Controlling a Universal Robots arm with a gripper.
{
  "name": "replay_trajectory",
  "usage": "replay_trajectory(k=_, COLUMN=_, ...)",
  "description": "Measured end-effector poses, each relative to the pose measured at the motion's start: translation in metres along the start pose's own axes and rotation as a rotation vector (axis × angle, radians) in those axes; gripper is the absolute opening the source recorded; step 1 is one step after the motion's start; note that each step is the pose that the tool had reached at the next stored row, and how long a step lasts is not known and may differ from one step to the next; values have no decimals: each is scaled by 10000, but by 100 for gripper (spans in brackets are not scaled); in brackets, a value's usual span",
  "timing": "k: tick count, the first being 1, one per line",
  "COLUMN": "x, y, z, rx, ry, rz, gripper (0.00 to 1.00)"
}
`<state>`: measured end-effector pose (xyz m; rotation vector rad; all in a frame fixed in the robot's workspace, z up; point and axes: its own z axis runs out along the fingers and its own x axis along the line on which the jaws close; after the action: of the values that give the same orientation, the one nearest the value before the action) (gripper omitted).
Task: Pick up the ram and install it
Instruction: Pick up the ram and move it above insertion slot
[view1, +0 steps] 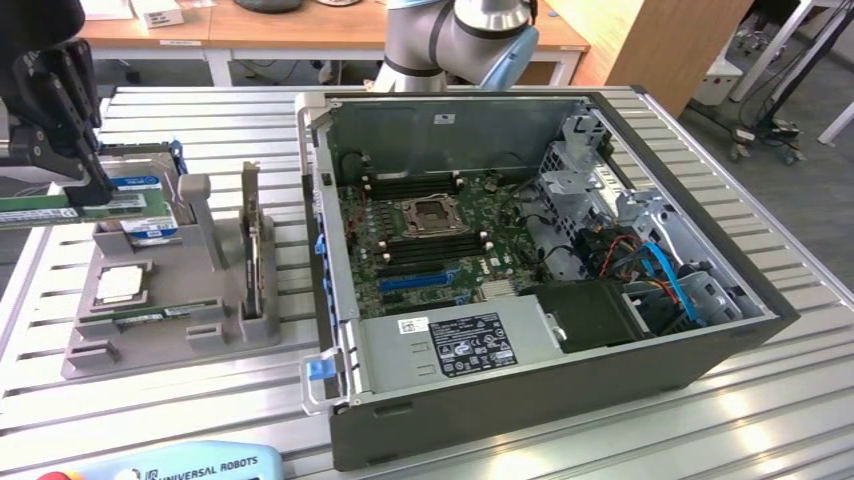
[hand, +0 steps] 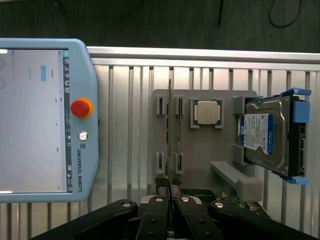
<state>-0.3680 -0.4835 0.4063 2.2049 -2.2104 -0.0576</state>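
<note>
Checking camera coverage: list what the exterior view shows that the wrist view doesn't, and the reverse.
Exterior view adds the open case, its motherboard and the arm. Wrist view adds the pendant screen. Shared: the shut gripper holding the ram, the hard drive, the processor and the grey fixture.

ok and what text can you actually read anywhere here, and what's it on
"UNIVERSAL ROBOTS": on the pendant, in both views.
Its screen: too small to read.
Drive label: too small to read.
Power supply label: too small to read.
White sticker on the case wall: too small to read.
</note>
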Motion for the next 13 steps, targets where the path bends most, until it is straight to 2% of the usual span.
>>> replay_trajectory(k=13, x=-1, y=-182, z=-7, rx=1, ry=-11, rz=1, gripper=11)
